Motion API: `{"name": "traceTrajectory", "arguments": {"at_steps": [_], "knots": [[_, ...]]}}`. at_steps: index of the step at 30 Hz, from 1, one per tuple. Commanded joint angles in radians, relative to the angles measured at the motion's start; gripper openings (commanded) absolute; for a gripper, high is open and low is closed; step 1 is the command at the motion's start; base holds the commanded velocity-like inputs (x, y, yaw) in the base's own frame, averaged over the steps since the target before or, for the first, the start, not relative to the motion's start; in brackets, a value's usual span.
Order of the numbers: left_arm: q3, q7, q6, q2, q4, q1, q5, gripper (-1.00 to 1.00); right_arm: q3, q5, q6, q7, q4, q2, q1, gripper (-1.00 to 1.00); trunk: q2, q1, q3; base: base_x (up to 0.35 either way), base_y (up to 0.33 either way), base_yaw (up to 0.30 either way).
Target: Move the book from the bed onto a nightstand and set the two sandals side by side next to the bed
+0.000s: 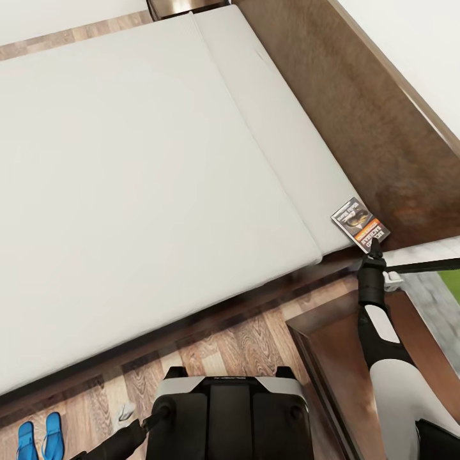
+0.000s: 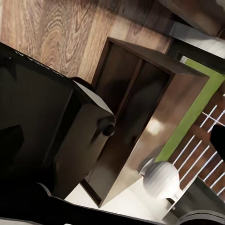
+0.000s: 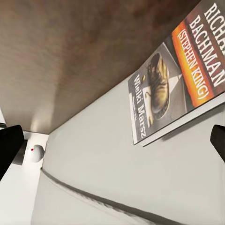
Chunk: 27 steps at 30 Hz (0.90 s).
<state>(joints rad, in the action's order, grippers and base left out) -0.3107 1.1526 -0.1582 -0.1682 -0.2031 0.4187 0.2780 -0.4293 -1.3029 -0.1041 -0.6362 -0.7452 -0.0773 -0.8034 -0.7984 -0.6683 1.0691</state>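
Note:
The book (image 1: 360, 223) lies flat on the off-white mattress (image 1: 160, 160) of the bed, in the corner by the dark headboard (image 1: 358, 115). My right gripper (image 1: 374, 248) hovers at the book's near edge. In the right wrist view the book (image 3: 180, 77) is just ahead, and the right gripper (image 3: 112, 147) is open with only mattress between its fingertips (image 3: 9, 147). A nightstand (image 1: 338, 364) stands under my right arm; it also shows in the left wrist view as the nightstand (image 2: 140, 112). The two blue sandals (image 1: 39, 441) lie together on the floor at the bed's side. Both left fingertips show, spread wide.
The robot's dark base (image 1: 230, 415) stands on the wood floor (image 1: 243, 345) between the bed frame and the nightstand. A window with green grass (image 1: 450, 281) is past the nightstand. A second dark cabinet (image 1: 182, 5) shows beyond the bed's far side.

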Motion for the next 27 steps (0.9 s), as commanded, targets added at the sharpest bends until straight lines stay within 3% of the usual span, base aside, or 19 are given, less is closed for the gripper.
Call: {"name": "traceTrajectory", "arguments": {"at_steps": [1,2,4,6,9,11,14,15,17,19,21,23,25,27], "knots": [[0.003,0.006,-0.01,-0.001,-0.001,0.0,0.009,1.0,0.001,-0.008,0.0,-0.005,0.001,0.0,0.0,1.0,-0.001,0.0,0.0,0.0,0.0,0.0],[0.003,0.02,-0.01,-0.006,-0.003,0.0,0.01,1.0,0.001,-0.008,0.0,-0.005,0.001,0.0,0.0,1.0,-0.001,0.0,0.0,0.0,0.0,0.0],[0.003,0.123,-0.012,-0.018,-0.019,0.001,0.01,1.0,0.001,-0.007,0.0,-0.005,0.001,0.0,0.0,1.0,-0.001,0.0,0.0,0.0,0.0,0.0],[0.003,0.178,-0.015,-0.023,-0.052,0.002,0.009,1.0,0.001,-0.007,0.0,-0.005,0.001,0.0,0.0,1.0,-0.001,0.0,0.0,0.0,0.0,0.0],[0.001,0.203,-0.062,-0.026,-0.185,0.011,0.008,1.0,0.002,-0.006,-0.001,-0.005,0.001,0.0,0.0,1.0,-0.001,0.0,0.0,0.0,0.0,0.0],[0.0,0.139,-0.128,-0.025,-0.265,0.016,0.008,1.0,0.002,-0.006,-0.001,-0.005,0.001,0.0,0.0,1.0,-0.001,0.0,0.0,0.0,0.0,0.0],[0.002,-0.133,-0.266,-0.011,-0.463,0.042,0.015,1.0,0.003,-0.005,-0.002,-0.005,0.001,0.0,0.0,1.0,-0.001,0.0,0.0,0.0,0.0,0.0],[0.003,-0.2,-0.302,0.004,-0.537,0.049,0.017,1.0,0.003,-0.005,-0.002,-0.005,0.001,0.0,0.0,1.0,-0.001,0.0,0.0,0.0,0.0,0.0],[0.005,-0.268,-0.36,0.044,-0.668,0.057,0.019,1.0,0.004,-0.004,-0.003,-0.005,0.002,-0.001,0.0,1.0,-0.001,0.0,0.0,0.0,0.0,0.0],[0.008,-0.283,-0.397,0.071,-0.742,0.06,0.02,1.0,0.004,-0.003,-0.003,-0.004,0.002,0.0,0.0,1.0,-0.001,0.0,0.0,0.0,0.0,0.0],[0.036,-0.275,-0.445,0.109,-0.82,0.062,0.02,1.0,0.004,-0.002,-0.004,-0.004,0.003,0.0,0.0,1.0,-0.001,0.0,0.0,0.0,0.0,0.0],[0.086,-0.26,-0.476,0.135,-0.856,0.063,0.02,1.0,0.004,-0.002,-0.004,-0.004,0.003,0.0,0.0,1.0,-0.001,0.0,0.0,0.0,0.0,0.0],[0.163,-0.241,-0.503,0.152,-0.88,0.063,0.021,1.0,0.004,-0.001,-0.005,-0.004,0.003,0.0,0.0,1.0,-0.001,0.0,0.0,0.0,0.0,0.0],[0.201,-0.232,-0.512,0.158,-0.888,0.059,0.022,1.0,0.005,-0.001,-0.005,-0.003,0.005,-0.001,0.0,1.0,-0.001,0.0,0.0,0.0,0.0,0.0]]}}
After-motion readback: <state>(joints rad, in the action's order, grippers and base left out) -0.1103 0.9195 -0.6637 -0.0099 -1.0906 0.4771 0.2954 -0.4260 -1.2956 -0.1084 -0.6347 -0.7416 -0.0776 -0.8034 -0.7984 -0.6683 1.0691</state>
